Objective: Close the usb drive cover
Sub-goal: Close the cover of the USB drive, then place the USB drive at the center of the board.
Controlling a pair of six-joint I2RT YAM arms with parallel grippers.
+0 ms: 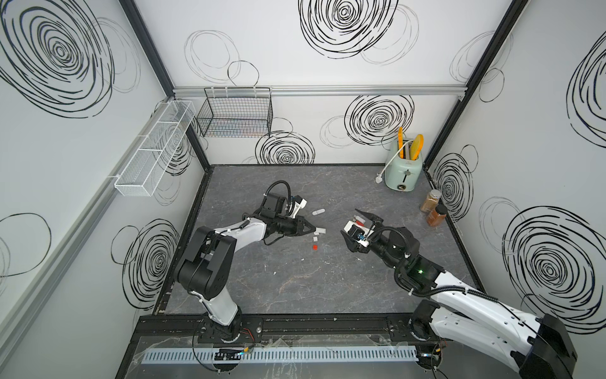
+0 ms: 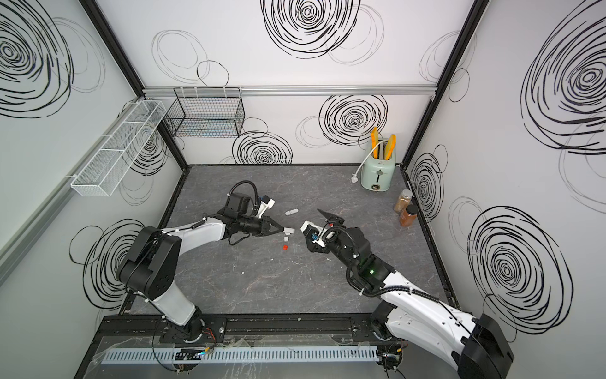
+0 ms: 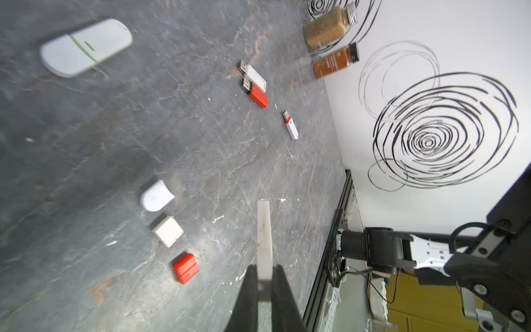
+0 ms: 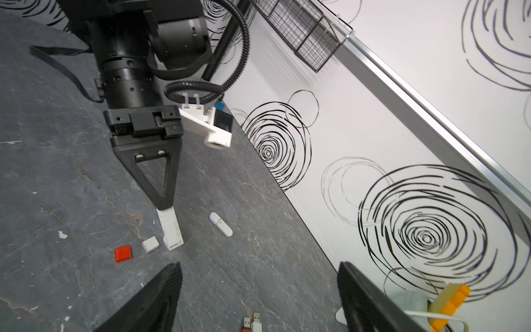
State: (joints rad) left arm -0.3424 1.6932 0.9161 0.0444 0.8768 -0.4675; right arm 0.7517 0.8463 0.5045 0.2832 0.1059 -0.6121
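My left gripper [image 3: 264, 268] is shut on a long white USB drive [image 3: 264, 230], which sticks out past the fingertips; both top views show that drive [image 1: 320, 231] low over the grey table [image 1: 295, 288]. Beside it lie a rounded white cover [image 3: 156, 195], a square white cover [image 3: 168, 231] and a red cover [image 3: 186, 267]. Three uncovered drives lie farther off: a white one [image 3: 253, 76], a red one [image 3: 255, 93] and a small white one [image 3: 290, 125]. My right gripper [image 4: 258, 266] hangs open above the white and red pair [image 4: 253, 322], holding nothing.
A capped white dongle [image 1: 318, 212] lies behind the two grippers. A mint toaster [image 1: 403, 170] with its plug [image 1: 379, 179] and two spice jars [image 1: 433, 206] stand at the back right. Wire baskets [image 1: 236, 115] hang on the walls.
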